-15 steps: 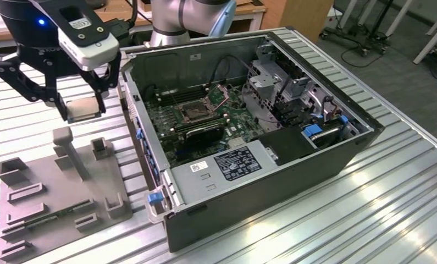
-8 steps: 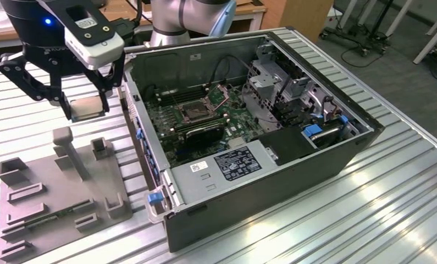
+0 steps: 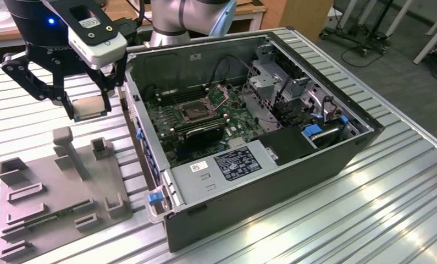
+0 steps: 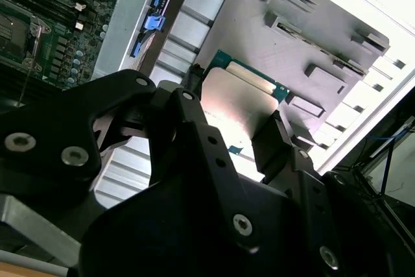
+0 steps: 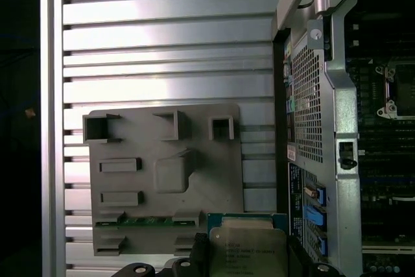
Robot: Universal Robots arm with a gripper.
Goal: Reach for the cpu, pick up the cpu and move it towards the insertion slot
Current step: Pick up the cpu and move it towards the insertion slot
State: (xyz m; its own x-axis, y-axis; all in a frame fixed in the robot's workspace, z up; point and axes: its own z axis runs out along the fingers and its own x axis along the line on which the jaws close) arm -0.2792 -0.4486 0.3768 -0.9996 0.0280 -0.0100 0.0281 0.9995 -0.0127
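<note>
Gripper point(image 3: 88, 107): raised above the slatted metal table, at the exterior view's left of the open computer case; black fingers point(image 3: 68, 102) closed on opposite edges of the cpu.
Cpu point(image 3: 90, 106): held clear of the tray, flat face roughly level; in the second wrist view point(image 4: 238, 108) silvery top with a green rim, pinched between the two dark fingers point(image 4: 275, 137); in the first wrist view point(image 5: 248, 251) pale lid over a green border, just over the tray's near edge.
Grey tray point(image 3: 53, 190): lies on the table below and beside the gripper, with upright posts and rectangular recesses; a green memory stick point(image 5: 139, 220) sits in one long recess.
Insertion slot point(image 3: 192, 111): square silver frame with dark centre on the green motherboard inside the case, well apart from the cpu.
Computer case point(image 3: 277, 181): lies on its side, panel off, blue clips along the edge nearest the tray.
Table point(image 3: 394, 209): ribbed aluminium slats.
</note>
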